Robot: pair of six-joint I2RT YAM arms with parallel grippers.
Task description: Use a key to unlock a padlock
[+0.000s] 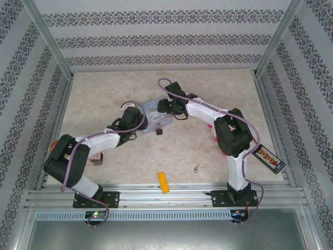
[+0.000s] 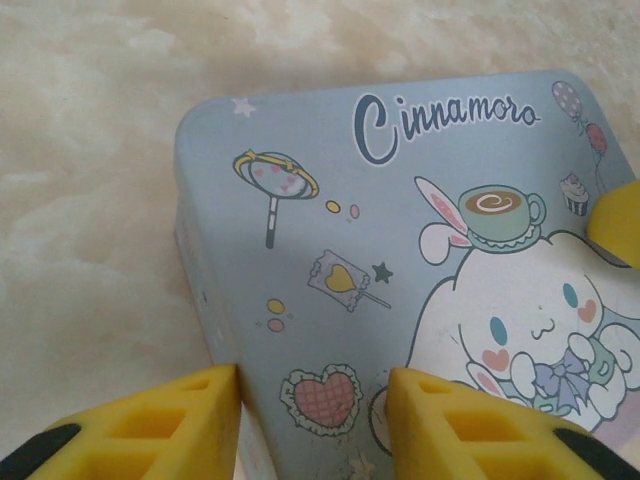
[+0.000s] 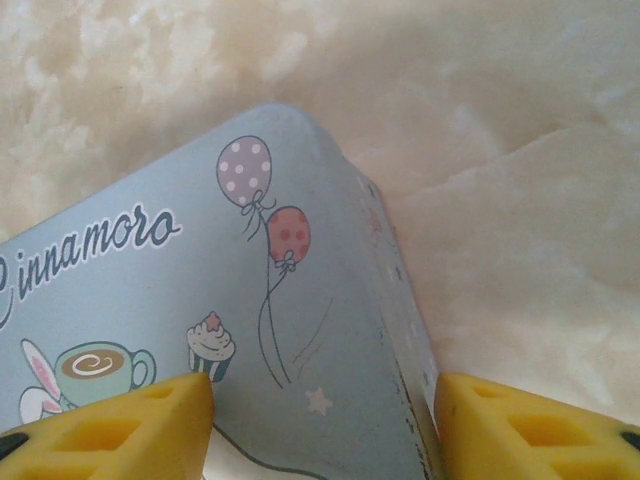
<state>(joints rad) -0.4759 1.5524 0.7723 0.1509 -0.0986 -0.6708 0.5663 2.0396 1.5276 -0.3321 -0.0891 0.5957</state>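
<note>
While both grippers stand over the tin at mid-table, the task's own things lie outside their jaws.

Left gripper: jaws parted, straddling one corner of the tin. One finger is beside the side wall and the other is over the printed lid. Nothing is grasped.

Right gripper: jaws likewise parted across another corner. One finger is over the lid and the other is out over bare table, with no gap visible to the tin's wall. Nothing is grasped.

Padlock: a small dark body in the top view, just off the tin's near side, between the two wrists. Its shackle is too small to make out.

Key: a tiny silvery piece lying flat on the table, well apart from the tin, toward the near edge and to the right of the yellow cylinder.

Governing relation: the key lies nearward of both grippers, on the right arm's side, so the right arm is judged the nearer for a pick-up. That gripper would have to draw back toward its own base. The key's long axis seems to run slantwise, head toward the bases, though at this size that is uncertain.
</note>
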